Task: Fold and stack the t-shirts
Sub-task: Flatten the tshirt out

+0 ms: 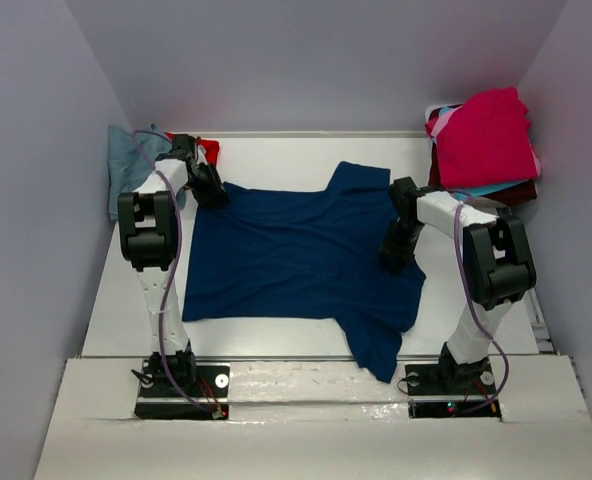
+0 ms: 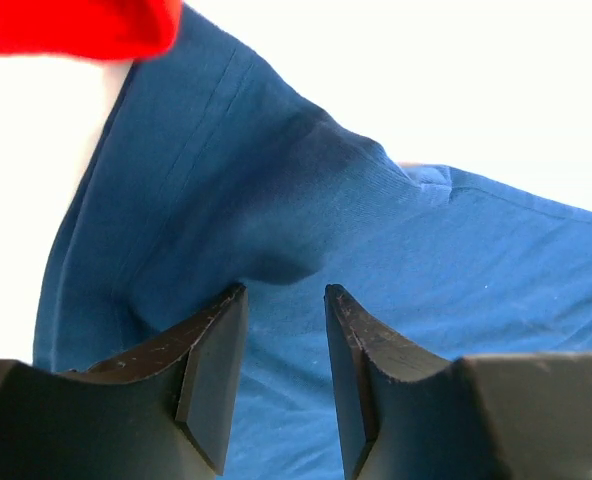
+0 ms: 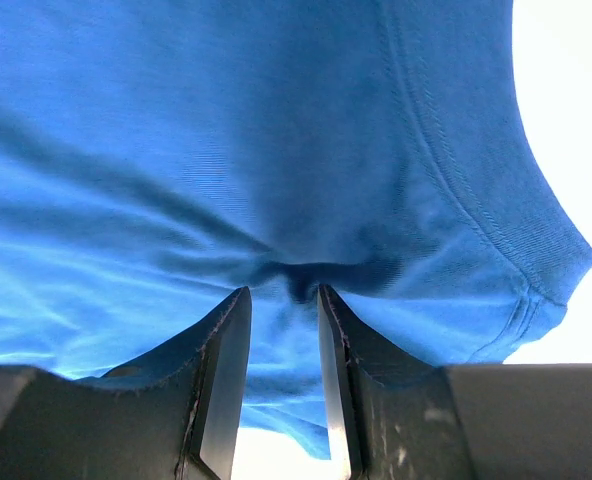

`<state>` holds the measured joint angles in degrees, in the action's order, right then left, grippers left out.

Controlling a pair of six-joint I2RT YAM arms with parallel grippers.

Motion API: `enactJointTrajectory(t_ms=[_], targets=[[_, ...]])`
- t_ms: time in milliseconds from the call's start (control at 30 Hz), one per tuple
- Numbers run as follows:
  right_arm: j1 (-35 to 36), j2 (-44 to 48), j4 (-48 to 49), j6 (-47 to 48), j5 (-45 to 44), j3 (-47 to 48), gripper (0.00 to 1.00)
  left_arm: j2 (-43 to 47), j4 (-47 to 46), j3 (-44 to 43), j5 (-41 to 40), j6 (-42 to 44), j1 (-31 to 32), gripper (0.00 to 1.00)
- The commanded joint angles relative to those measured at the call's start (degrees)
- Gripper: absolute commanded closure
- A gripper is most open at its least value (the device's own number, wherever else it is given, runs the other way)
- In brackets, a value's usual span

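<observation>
The navy t-shirt (image 1: 296, 255) lies spread across the middle of the table (image 1: 276, 150), limp and light, probably best taken by hem or shoulders. The right gripper (image 1: 396, 255) is part open over its right side. The left gripper (image 1: 212, 190), at the far-left hem corner, has narrow jaws, hold unclear.

A navy t-shirt (image 1: 296, 260) lies spread mostly flat across the middle of the table, lightly creased, with one sleeve reaching toward 1 o'clock and the other trailing toward 5 o'clock, close to the near edge. At 2 o'clock sits a pile topped by a rumpled magenta t-shirt (image 1: 486, 135), with a turquoise t-shirt (image 1: 496, 187) and a maroon t-shirt (image 1: 521, 193) peeking out beneath. At 10 o'clock, a red t-shirt (image 1: 208, 148) and a blue-grey t-shirt (image 1: 126, 165) lie bunched in the corner.
</observation>
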<state>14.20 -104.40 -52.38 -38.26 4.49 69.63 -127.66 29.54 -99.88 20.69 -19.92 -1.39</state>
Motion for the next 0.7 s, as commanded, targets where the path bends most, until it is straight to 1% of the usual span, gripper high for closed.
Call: enactJointTrajectory(t_ms=[0, 267, 433, 533, 600, 667], targets=[[-0.4, -1.1, -1.1, 1.3, -0.4, 3.7, 0.61, -3.0, 3.7, -4.5, 0.6, 1.8, 0.3, 0.51], [-0.4, -2.1, -0.4, 1.1, 1.3, 4.5, 0.61, -9.4, 6.2, -10.2, 1.6, 2.3, 1.5, 0.51], [-0.4, -1.7, -1.0, 1.8, 0.5, 4.2, 0.61, -11.9, 7.9, -14.1, 2.1, 2.5, 2.6, 0.51], [-0.4, -1.2, -0.6, 2.0, 0.4, 2.9, 0.61, -12.0, 8.3, -14.2, 1.8, 2.6, 2.6, 0.51], [-0.4, -0.8, -0.3, 2.0, 0.4, 2.1, 0.61, -11.0, 8.0, -12.6, 1.5, 3.0, 3.1, 0.51], [-0.4, 0.1, -0.2, 2.0, 0.3, 1.0, 0.61, -7.0, 6.1, -9.8, -0.5, 3.0, 3.1, 0.52]])
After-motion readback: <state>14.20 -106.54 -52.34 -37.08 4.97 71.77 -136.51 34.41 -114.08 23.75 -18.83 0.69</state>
